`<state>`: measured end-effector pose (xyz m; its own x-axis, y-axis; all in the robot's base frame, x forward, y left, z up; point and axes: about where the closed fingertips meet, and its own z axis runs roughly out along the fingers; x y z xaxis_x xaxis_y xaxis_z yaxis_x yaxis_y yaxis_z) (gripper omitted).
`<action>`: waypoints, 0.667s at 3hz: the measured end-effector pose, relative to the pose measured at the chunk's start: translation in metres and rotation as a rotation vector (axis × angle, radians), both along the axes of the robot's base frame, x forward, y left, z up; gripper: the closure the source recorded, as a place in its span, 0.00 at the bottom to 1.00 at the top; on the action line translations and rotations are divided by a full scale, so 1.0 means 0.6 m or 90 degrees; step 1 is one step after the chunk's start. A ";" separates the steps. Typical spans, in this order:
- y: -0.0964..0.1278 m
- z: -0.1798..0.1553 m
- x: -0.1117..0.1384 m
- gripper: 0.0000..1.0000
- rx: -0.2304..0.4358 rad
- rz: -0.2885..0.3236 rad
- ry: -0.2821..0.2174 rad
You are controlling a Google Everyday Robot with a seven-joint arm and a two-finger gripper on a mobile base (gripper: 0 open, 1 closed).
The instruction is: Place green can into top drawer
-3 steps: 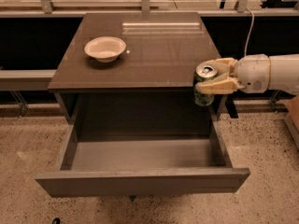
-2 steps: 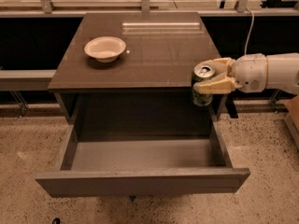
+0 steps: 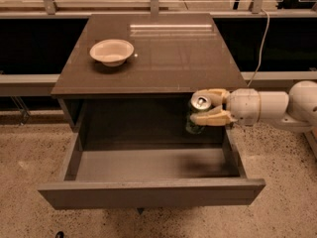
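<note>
Over the last second the small dark green drink can with its silver top and pull tab [image 3: 199,103] has shifted. It was just off the right front corner of the dark brown table [image 3: 163,53], level with its top. It is now further left and lower, below the table's front edge and inside the outline of the wide, shallow grey-brown top drawer [image 3: 143,165], which stands pulled open. The green can is above the drawer's lighter grey floor near the back right corner, and as far as I can judge it is not yet resting on that floor. The carry therefore looks nearly finished, and what remains is probably a short descent and a release. The tan two-finger tool [image 3: 196,108] at the end of the white arm [image 3: 267,105] reaches in from the right. Its fingers are closed to the width of the can, one on the far side and one on the near side just under the rim. The green can hangs roughly upright in that grip and appears to touch nothing else. The shallow white bowl [image 3: 112,51] sits on the left rear part of the table, well apart from the can, where it was before.
</note>
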<state>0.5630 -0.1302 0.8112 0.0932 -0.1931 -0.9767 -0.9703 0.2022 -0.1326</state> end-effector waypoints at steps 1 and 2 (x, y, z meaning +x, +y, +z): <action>0.022 -0.092 -0.005 1.00 0.018 0.028 0.019; 0.026 -0.129 -0.005 1.00 0.024 0.030 0.027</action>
